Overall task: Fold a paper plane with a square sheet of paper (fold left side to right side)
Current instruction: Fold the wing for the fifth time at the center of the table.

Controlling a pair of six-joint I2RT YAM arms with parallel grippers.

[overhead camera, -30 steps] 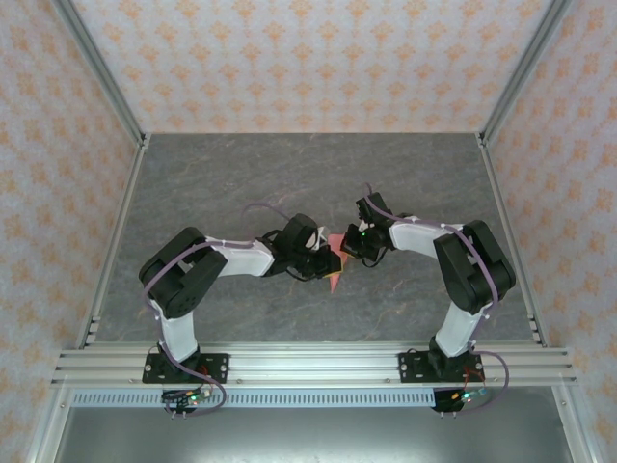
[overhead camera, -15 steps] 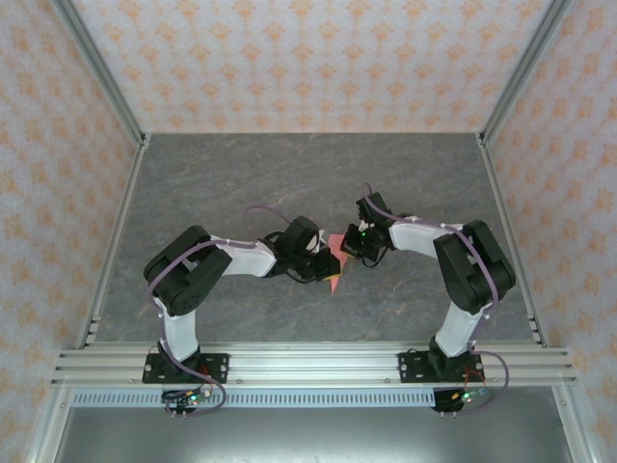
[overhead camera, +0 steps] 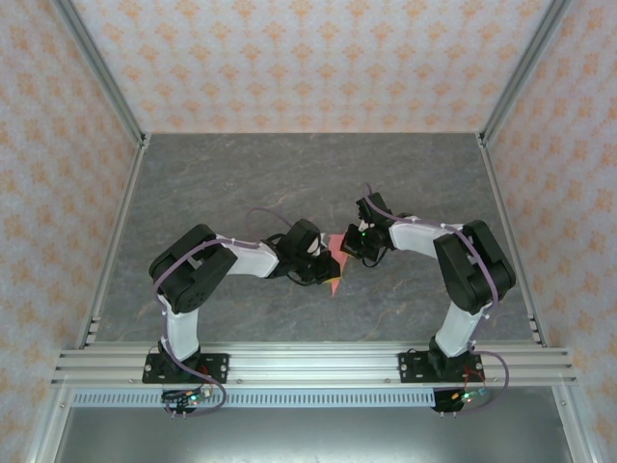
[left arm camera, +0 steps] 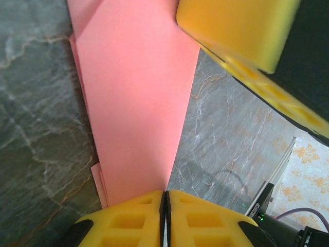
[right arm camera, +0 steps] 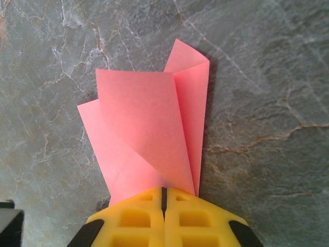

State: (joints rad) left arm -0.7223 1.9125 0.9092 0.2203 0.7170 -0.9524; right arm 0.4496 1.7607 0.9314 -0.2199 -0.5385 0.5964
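The salmon-pink paper, creased into a narrow multi-layer piece, lies between both grippers at mid-table. In the left wrist view the paper runs as a long tapering flap straight into my left gripper, whose jaws are slightly open at its narrow end. A yellow finger of the right gripper sits at the paper's far end. In the right wrist view the paper fans out in overlapping flaps from my right gripper, shut on the point where they meet. From above, the left gripper and right gripper almost touch.
The grey marbled tabletop lies under the paper. Aluminium frame posts and patterned walls enclose it on three sides. A slotted rail carrying both arm bases runs along the near edge.
The left arm's shoulder and elbow have crept a little to the right, pushing its wrist closer in. The right arm and the paper have barely moved. The right gripper has stayed shut, the left slightly open.
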